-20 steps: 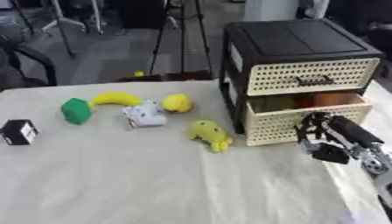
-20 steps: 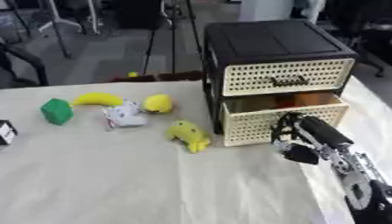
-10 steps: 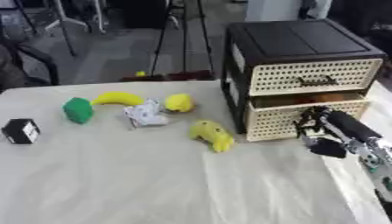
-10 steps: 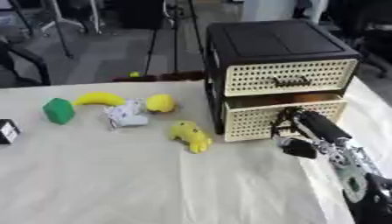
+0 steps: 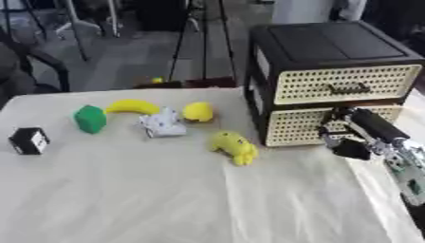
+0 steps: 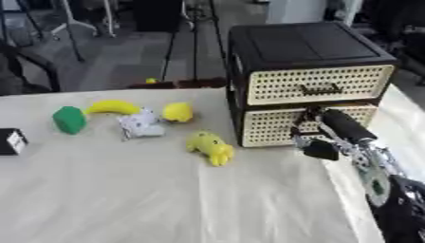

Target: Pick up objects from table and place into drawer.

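At the table's right side, the right hand rests against the lower drawer, which looks closed; whether its fingers grip anything I cannot tell. Just left lies a yellow plush toy, probably light and soft, best grasped around its middle.

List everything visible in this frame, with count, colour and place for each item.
Drawer unit: one, black with cream perforated fronts, far right of table; both drawers look shut.
Banana: one, yellow, far left-centre.
Green toy: one, left of banana.
Round yellow fruit: one, right of banana.
White-grey object: one, between banana and fruit, nearer.
Yellow plush: one, in front of the unit's left corner.
Cube: one, black and white, table's left edge.
Table: one, cream cloth.
Tripod: one, black, floor behind.
Right hand: black, at the lower drawer front.
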Controlling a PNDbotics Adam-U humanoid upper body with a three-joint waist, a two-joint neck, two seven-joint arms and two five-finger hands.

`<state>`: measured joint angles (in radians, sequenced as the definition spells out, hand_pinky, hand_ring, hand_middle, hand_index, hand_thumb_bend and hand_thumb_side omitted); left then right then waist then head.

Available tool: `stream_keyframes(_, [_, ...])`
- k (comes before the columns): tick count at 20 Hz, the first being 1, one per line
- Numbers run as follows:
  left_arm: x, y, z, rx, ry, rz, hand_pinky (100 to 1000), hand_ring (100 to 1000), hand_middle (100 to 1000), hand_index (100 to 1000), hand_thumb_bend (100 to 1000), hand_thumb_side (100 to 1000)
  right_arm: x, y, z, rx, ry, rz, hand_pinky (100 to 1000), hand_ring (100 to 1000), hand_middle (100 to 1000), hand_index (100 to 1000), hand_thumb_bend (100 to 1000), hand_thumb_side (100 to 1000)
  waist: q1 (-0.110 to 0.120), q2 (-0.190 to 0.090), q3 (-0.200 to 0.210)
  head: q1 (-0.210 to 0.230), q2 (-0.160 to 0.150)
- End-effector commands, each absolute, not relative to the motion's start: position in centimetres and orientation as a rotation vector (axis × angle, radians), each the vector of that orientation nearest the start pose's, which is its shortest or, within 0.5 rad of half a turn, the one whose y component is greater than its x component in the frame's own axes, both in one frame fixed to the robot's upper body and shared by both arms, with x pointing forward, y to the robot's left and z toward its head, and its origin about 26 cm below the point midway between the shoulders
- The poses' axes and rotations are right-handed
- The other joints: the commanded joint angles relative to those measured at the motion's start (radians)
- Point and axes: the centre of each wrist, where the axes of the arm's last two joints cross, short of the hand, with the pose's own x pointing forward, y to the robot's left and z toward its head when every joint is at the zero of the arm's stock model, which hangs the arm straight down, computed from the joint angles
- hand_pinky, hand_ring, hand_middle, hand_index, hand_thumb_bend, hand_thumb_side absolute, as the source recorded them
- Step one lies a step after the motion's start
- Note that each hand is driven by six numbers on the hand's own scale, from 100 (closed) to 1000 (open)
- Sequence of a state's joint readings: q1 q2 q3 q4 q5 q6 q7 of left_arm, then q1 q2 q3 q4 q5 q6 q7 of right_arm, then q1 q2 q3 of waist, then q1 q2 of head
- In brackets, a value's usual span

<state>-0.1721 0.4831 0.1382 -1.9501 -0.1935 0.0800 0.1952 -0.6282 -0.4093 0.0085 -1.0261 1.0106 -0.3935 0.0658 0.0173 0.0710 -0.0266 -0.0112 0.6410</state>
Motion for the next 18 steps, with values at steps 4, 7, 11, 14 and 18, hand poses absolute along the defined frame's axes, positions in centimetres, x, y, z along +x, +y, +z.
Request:
stream_keyframes(4, [28.6, 33.3, 19.4, 0.777, -2.087, -0.288, 477, 486, 545, 738, 666, 805, 43.5, -34.2, 10.8, -1.011, -1.589, 1.354, 484, 762, 783, 727, 100, 715, 0.002, -0.015, 0.013, -0.004, 0.002])
stream_keyframes(7, [28.6, 33.3, 19.3, 0.774, -2.086, -0.283, 477, 486, 544, 738, 665, 805, 43.5, -34.6, 10.9, -1.03, -1.587, 1.339, 490, 766, 784, 725, 100, 709, 0.001, -0.017, 0.016, -0.006, 0.001])
stream_keyframes(11, [28.6, 33.3, 19.2, 0.773, -2.085, -0.28, 478, 486, 543, 737, 665, 806, 43.4, -34.9, 10.9, -1.048, -1.597, 1.317, 492, 754, 775, 714, 100, 700, 0.0, -0.017, 0.016, -0.008, 0.001])
stream_keyframes(14, [28.6, 33.4, 19.2, 0.775, -2.082, -0.282, 478, 485, 543, 737, 664, 807, 42.8, -35.2, 11.1, -1.062, -1.627, 1.29, 470, 685, 735, 676, 100, 672, -0.001, -0.017, 0.014, -0.004, 0.001])
stream_keyframes(18, [28.5, 33.6, 19.1, 0.782, -2.075, -0.281, 478, 484, 542, 736, 661, 808, 41.2, -35.7, 11.5, -1.06, -1.702, 1.219, 450, 658, 701, 646, 100, 638, -0.006, -0.018, 0.005, 0.002, 0.003])
